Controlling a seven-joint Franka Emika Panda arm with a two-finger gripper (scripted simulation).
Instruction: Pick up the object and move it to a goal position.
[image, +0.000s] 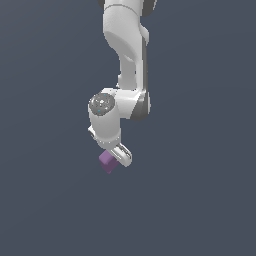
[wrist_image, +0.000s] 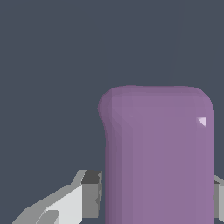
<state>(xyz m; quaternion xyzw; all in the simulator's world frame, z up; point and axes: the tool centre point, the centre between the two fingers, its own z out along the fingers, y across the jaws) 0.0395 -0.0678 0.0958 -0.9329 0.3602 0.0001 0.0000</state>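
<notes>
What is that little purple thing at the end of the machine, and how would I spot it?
Follow the big white robot arm down to its gripper at the lower end. Between the grey fingers sits a small matte purple block with rounded edges. It is the only coloured item against the plain dark grey background.
</notes>
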